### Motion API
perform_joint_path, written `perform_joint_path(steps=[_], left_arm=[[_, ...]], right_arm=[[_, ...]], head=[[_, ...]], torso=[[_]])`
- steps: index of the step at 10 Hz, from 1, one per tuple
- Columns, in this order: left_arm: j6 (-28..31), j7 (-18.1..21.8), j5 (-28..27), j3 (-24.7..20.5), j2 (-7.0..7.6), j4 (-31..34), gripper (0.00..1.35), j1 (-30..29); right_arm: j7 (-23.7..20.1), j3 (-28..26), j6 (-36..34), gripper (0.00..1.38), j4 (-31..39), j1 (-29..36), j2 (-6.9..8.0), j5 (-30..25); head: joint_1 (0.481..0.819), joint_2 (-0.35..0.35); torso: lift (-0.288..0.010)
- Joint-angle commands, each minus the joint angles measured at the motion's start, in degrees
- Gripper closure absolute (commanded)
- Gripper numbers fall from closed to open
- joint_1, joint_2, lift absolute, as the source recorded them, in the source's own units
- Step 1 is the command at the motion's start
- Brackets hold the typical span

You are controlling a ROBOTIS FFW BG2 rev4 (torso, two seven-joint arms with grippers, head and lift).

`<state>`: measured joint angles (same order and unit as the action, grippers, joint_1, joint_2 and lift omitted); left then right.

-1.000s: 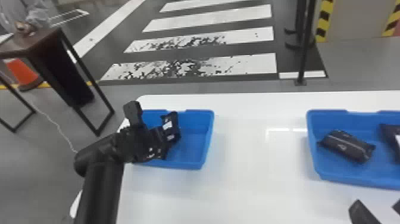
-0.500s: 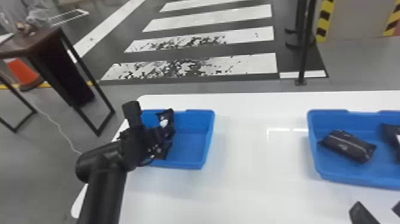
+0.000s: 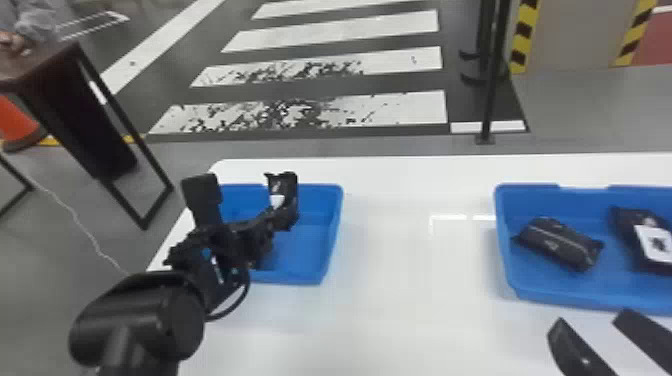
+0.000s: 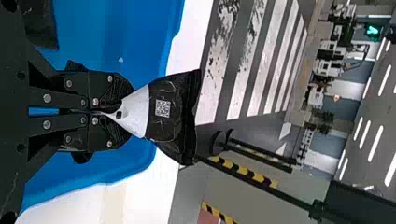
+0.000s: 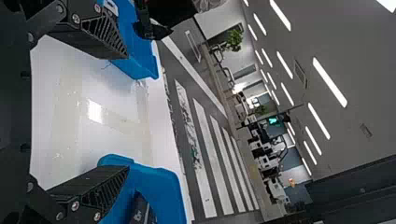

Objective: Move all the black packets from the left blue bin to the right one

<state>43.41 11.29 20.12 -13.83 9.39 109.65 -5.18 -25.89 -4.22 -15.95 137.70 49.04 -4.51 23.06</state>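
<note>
My left gripper (image 3: 272, 220) is over the left blue bin (image 3: 330, 240), shut on a black packet (image 3: 285, 187) that stands up above the bin. In the left wrist view the gripper (image 4: 123, 112) pinches the white-labelled end of the packet (image 4: 175, 116); another black packet (image 4: 42, 23) lies in the bin. The right blue bin (image 3: 590, 295) holds two black packets, one plain (image 3: 560, 242) and one with a white label (image 3: 635, 230). My right gripper (image 3: 595, 332) waits in front of that bin, fingers apart; the right wrist view shows this gripper (image 5: 126, 112) too.
The white table (image 3: 415, 300) stretches between the bins. A dark side table (image 3: 55, 60) stands on the floor at the left, and a thin black post (image 3: 492, 75) rises behind the white table.
The left gripper has risen a little, carrying the packet up from inside the left bin. The right gripper stays put.
</note>
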Motion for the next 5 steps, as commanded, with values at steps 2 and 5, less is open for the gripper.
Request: perform_joint_path(steps=[2,5], left_arm=[[1.2,2.2,-0.5,3.9,-1.30,11.9,1.21,-8.2],[1.4,4.7,-1.1,9.1,-1.57,19.0,1.21,-13.1]], right_arm=[[-1.3,0.1,-1.5,0.20,-0.7,-4.5,-0.24,-0.2],[-4.0,1.9,-4.9,0.20,-3.1,-11.1,-0.76,-0.2]], head=[[0.695,0.203],[0.695,0.120]], torso=[[-0.140],[-0.140]])
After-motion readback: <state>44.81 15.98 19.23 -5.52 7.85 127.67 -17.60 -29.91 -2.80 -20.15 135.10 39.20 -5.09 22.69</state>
